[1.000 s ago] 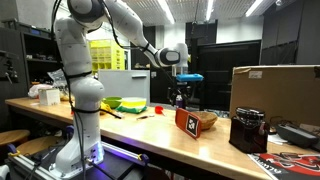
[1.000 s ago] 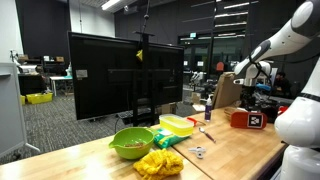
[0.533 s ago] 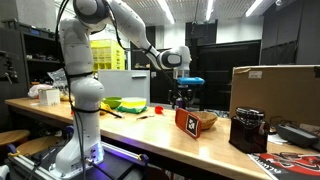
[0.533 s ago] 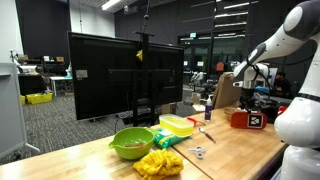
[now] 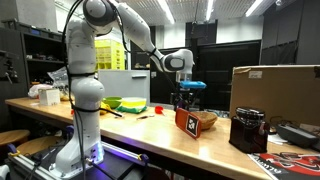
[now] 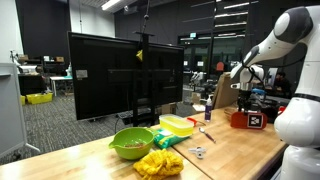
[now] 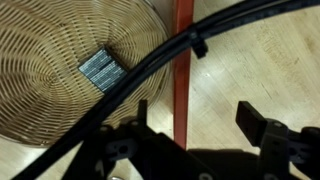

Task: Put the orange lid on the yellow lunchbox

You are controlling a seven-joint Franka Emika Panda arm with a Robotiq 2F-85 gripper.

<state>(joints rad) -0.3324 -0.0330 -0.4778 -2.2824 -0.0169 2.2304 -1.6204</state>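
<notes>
The claw (image 7: 193,108) is spread wide, with 1 jaw on each side of the flat orange-red rectangular plastic lid (image 7: 183,60). The lid stands on edge at the rim of the tan woven bowl (image 7: 60,70). The low yellow-green plastic lunchbox (image 6: 178,124) rests well apart on the wooden counter (image 6: 235,150).

Orange lid (image 7: 183,60) and woven bowl (image 7: 60,70) partly beyond the wrist view's top edge

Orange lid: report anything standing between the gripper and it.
Nothing visible does. In the wrist view the open gripper hangs above the orange lid, seen edge-on, with the woven bowl close beside it, which could crowd one finger.
</notes>
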